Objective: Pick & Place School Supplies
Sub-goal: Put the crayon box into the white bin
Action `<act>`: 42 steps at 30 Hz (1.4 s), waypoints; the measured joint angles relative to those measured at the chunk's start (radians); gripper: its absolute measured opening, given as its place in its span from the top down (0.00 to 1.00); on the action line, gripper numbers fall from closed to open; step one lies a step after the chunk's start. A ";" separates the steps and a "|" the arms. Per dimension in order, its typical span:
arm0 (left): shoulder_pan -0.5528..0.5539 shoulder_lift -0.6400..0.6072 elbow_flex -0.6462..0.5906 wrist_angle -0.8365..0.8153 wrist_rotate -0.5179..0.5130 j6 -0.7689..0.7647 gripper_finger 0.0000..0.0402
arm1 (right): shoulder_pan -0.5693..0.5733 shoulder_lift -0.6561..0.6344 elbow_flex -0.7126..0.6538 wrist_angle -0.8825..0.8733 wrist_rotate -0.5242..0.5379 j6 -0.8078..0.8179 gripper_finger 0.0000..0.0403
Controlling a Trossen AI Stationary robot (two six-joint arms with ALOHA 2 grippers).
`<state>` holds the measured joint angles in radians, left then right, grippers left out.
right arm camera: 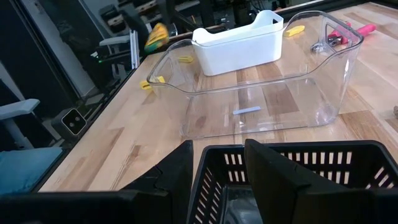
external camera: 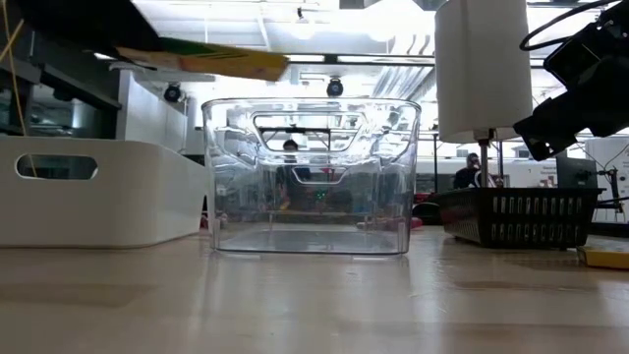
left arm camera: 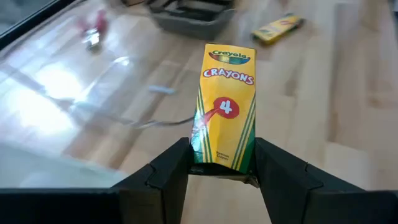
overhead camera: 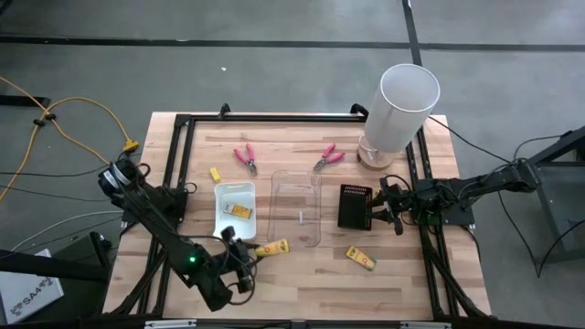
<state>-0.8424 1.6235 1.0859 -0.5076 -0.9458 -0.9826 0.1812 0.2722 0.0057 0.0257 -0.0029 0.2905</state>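
The left pincer (left arm camera: 222, 163) is closed on the lower end of a crayon box (left arm camera: 224, 106), which stands out beyond the fingers with most of its length unsupported. In the high view this box (overhead camera: 271, 248) sits just off the near left corner of the clear tray (overhead camera: 296, 208), lifted off the desk (overhead camera: 302, 283) judging by the low view.

The right pincer (right arm camera: 219, 163) hovers part open above the right side of the black basket (right arm camera: 292, 163), clear of its rim. The basket stands just right of the clear tray.

Other supplies relative to the clear tray:
- Second crayon box (overhead camera: 360, 258): on the desk off the near right corner.
- Two pink pliers (overhead camera: 245, 158) and (overhead camera: 328, 157): beyond the far end, one to each side.
- Small yellow piece (overhead camera: 215, 174): far left, beyond the white tray (overhead camera: 235, 209), which already holds a yellow item.

Probable faults:
- Box pivots or slips. Cause: grip at one end only, on smooth card.
- Box strikes the tray rim or lands outside. Cause: carried too low over the wall or released early.
- Basket tips or drags. Cause: right pincer catching the rim if lowered off line.
- Arms meet. Cause: both reaching over the same desk.
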 joint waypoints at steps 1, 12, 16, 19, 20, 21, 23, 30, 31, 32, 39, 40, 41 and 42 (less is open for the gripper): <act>-0.001 -0.011 0.000 -0.039 -0.002 -0.039 0.59 | 0.000 0.000 0.000 0.000 0.000 0.000 0.66; -0.081 -0.071 0.000 -0.473 -0.011 -0.502 0.59 | 0.000 0.000 0.000 0.000 0.000 0.000 0.66; -0.120 -0.071 0.000 -0.603 0.002 -0.678 0.59 | 0.000 0.000 0.000 0.000 0.000 0.000 0.66; -0.137 -0.072 0.000 -0.688 0.029 -0.773 0.59 | 0.000 0.000 0.000 0.000 0.000 0.000 0.66; -0.140 -0.072 0.000 -0.712 0.041 -0.798 0.59 | 0.000 0.000 0.000 0.000 0.000 0.000 0.66; -0.142 -0.072 0.000 -0.732 0.055 -0.823 0.59 | 0.000 0.000 0.000 0.000 0.000 0.000 0.66; -0.141 -0.072 0.000 -0.768 0.083 -0.861 0.59 | 0.000 0.000 0.000 0.000 0.000 0.000 0.66; -0.141 -0.072 -0.021 -0.799 0.106 -0.906 0.59 | 0.000 0.000 0.000 0.000 0.000 0.000 0.66; -0.141 -0.072 -0.027 -0.799 0.106 -0.913 0.59 | 0.000 0.000 0.000 0.000 0.000 0.000 0.66; -0.141 -0.072 -0.034 -0.799 0.106 -0.924 0.59 | 0.000 0.000 0.000 0.000 0.000 0.000 0.66; -0.141 -0.072 -0.090 -0.776 0.126 -0.996 0.59 | 0.000 0.000 0.000 0.000 0.000 0.000 0.66; -0.140 -0.072 -0.095 -0.769 0.129 -0.998 0.59 | 0.000 0.000 0.000 0.000 0.000 0.000 0.66; -0.137 -0.072 -0.101 -0.762 0.130 -0.999 0.59 | 0.000 0.000 0.000 0.000 0.000 0.000 0.66; -0.134 -0.072 -0.106 -0.756 0.134 -0.999 0.59 | 0.000 0.000 0.000 0.000 0.000 0.000 0.66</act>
<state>-0.9763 1.5513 0.9795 -1.2637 -0.8120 -1.9814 0.1810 0.2722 0.0056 0.0261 -0.0029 0.2905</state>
